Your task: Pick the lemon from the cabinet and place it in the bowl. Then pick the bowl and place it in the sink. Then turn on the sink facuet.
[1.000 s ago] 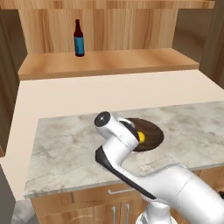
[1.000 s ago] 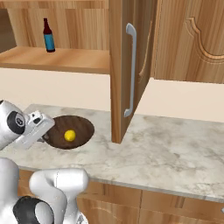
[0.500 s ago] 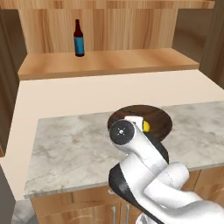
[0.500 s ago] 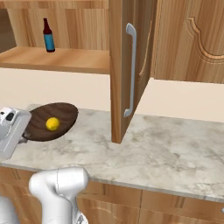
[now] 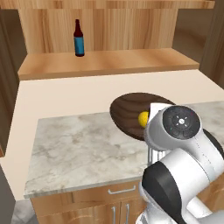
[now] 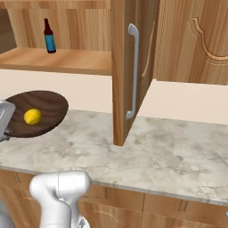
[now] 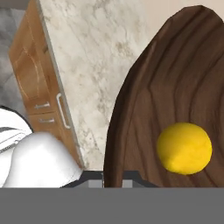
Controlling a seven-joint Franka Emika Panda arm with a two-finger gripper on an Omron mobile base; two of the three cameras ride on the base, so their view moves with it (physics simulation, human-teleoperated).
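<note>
The dark brown wooden bowl (image 5: 129, 114) hangs tilted above the marbled counter with the yellow lemon (image 5: 143, 119) lying inside it. In the right base view the bowl (image 6: 42, 112) and lemon (image 6: 32, 116) sit at the far left. My gripper (image 7: 113, 178) is shut on the bowl's near rim (image 7: 131, 131), and the lemon (image 7: 184, 148) rests just beyond the fingers. In the left base view my wrist covers the grip. The honey-coloured cabinet shelf (image 5: 109, 61) runs behind. The sink and the sink faucet are out of view.
A dark bottle with a blue label (image 5: 78, 38) stands on the cabinet shelf. An open cabinet door (image 6: 127, 67) with a metal handle juts over the counter (image 6: 169, 156). Drawer fronts (image 5: 87, 197) sit below the counter edge.
The bowl, with the lemon in it, has risen off the counter and tilted, moving left in the right base view. My arm has swung round with it.
</note>
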